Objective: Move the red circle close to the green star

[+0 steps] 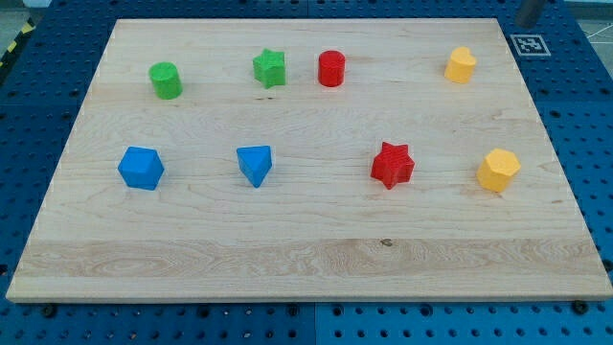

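Red circle (pixel 331 69) sits just right of the green star (pixel 270 68) near the bench's (pixel 306 259) top, apparently already placed; my tip and pincer state can't be told

this looks like a robotics lab or test bench rather than a home or shop. a pale wooden table (pixel 316 259) lies on a blue perforated base plate (pixel 584 105) with a regular grid of mounting holes, the sort used for fixtures. a black-and-white fiducial marker (pixel 529 44) sits at the view's top right, and what may be yellow-black hazard tape (pixel 17 46) shows at the top left edge, though it is barely visible.
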Robot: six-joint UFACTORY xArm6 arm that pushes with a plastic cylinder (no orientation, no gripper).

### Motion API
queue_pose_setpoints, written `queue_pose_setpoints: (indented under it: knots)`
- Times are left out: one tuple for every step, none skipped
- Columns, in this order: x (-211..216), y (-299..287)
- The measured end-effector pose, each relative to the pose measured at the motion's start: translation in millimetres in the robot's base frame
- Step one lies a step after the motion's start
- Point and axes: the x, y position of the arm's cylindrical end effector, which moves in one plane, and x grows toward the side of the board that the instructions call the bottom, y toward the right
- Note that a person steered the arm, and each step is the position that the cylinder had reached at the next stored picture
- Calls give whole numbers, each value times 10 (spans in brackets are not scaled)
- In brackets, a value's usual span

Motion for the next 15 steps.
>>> queue_pose_setpoints:
  knots:
    - [0, 20]
    - [27, 34]
    - [653, -75]
    - [653, -152]
    - [600, -168]
    - [313, -1054]
    - [104, -1343]
    - [104, -1345]
    - [434, -1782]
    - [611, -2072]
    - [611, -2077]
    - [764, -2495]
    - [764, -2516]
    - [1048, -3131]
    - [1048, -3131]
